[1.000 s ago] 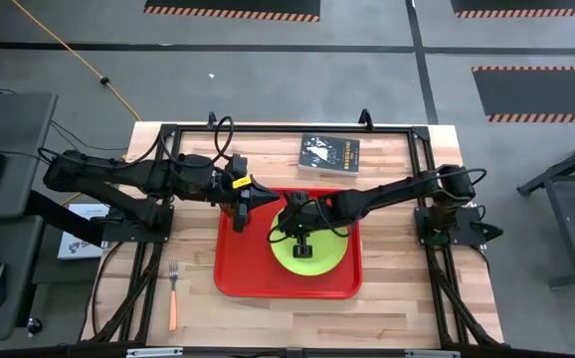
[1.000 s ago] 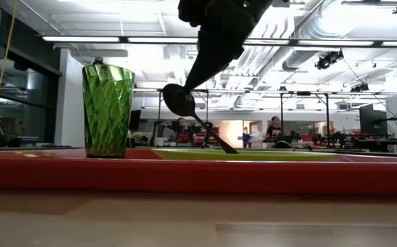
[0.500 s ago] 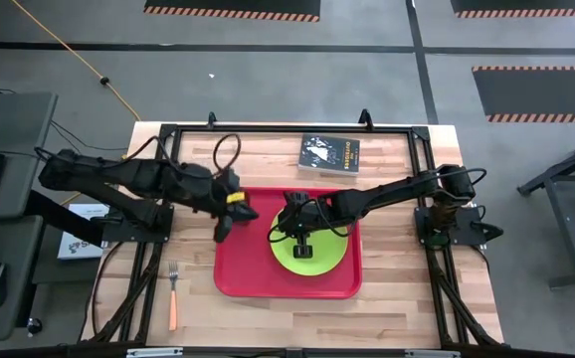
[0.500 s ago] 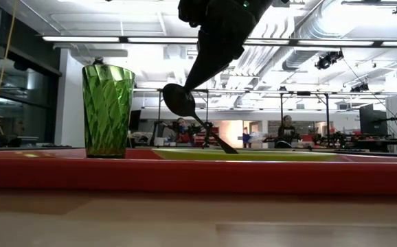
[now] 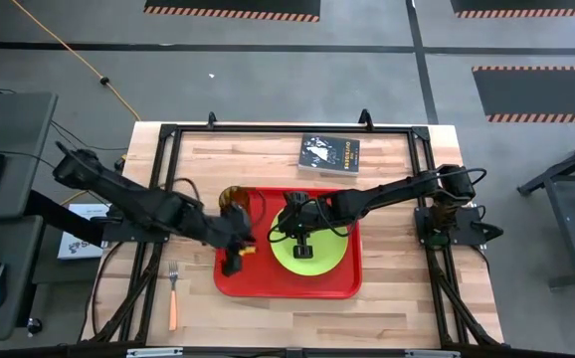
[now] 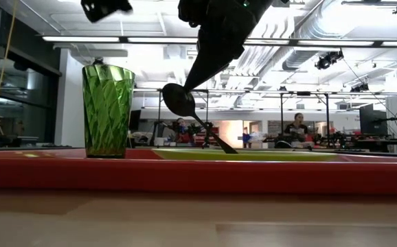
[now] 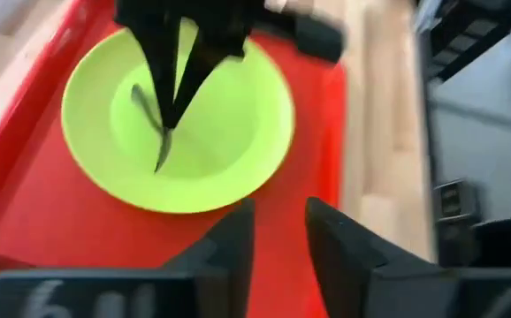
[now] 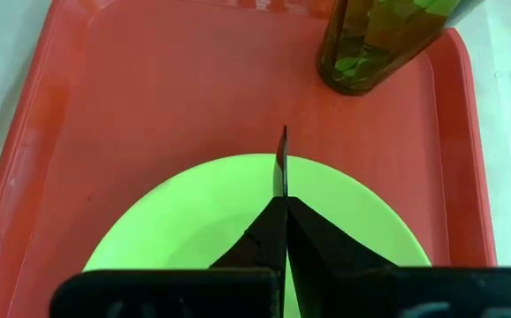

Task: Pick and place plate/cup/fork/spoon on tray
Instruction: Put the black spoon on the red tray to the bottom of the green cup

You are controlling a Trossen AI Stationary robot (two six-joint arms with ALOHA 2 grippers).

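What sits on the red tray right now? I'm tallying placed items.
The tray holds the plate and the cup. The right gripper holds the spoon over the plate; the fork lies outside.

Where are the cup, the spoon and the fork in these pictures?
cup [image 6: 108, 110], low view, on its ribbed green wall.
spoon [image 6: 178, 100], low view, on its bowl.
fork [image 5: 172, 296], high view, on its orange handle.

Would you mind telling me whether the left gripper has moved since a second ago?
Yes. In the high view the left gripper has swung from the tray's far left corner beside the cup toward the tray's near left edge.
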